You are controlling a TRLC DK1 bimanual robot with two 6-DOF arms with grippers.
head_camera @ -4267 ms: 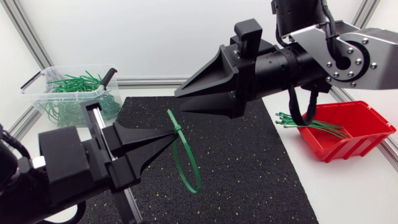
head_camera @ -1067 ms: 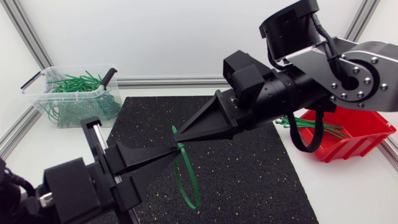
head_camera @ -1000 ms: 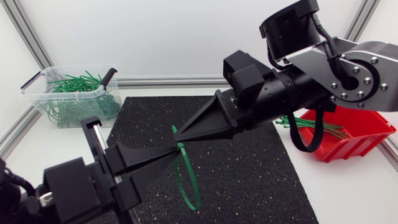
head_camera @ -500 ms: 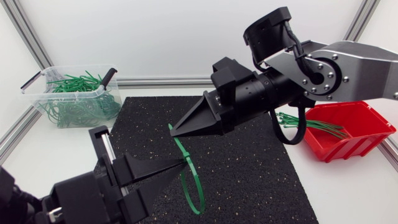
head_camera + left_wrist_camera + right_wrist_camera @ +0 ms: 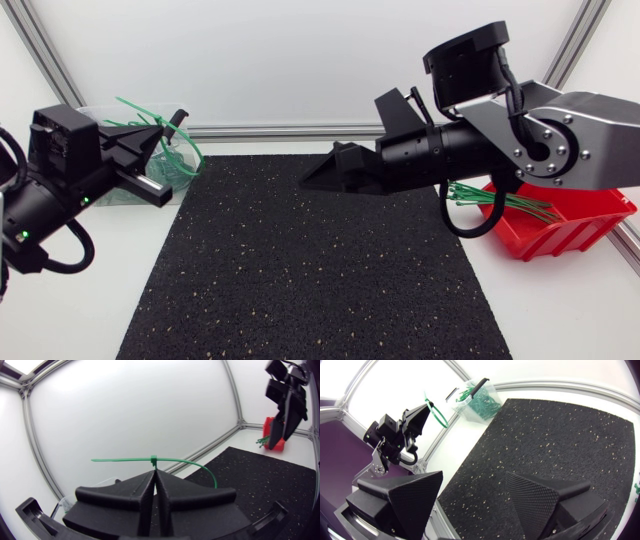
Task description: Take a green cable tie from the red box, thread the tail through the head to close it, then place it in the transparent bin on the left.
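My left gripper is shut on a green cable tie closed into a loop. It holds the tie over the transparent bin at the back left, which has several green ties in it. In the left wrist view the tie stands just past the closed fingertips, tail to one side and loop arching to the other. My right gripper hangs open and empty above the black mat. The red box at the right holds more green ties. From the right wrist view, the left arm, its tie and the bin lie far ahead of the open right gripper.
The black mat covers the middle of the white table. Aluminium frame rails run along the back and sides. The right arm's silver link hangs over the red box.
The right gripper let go of the tie's tail, opened and drew back to the right. The left arm swung the closed tie from over the mat to the bin at the back left.
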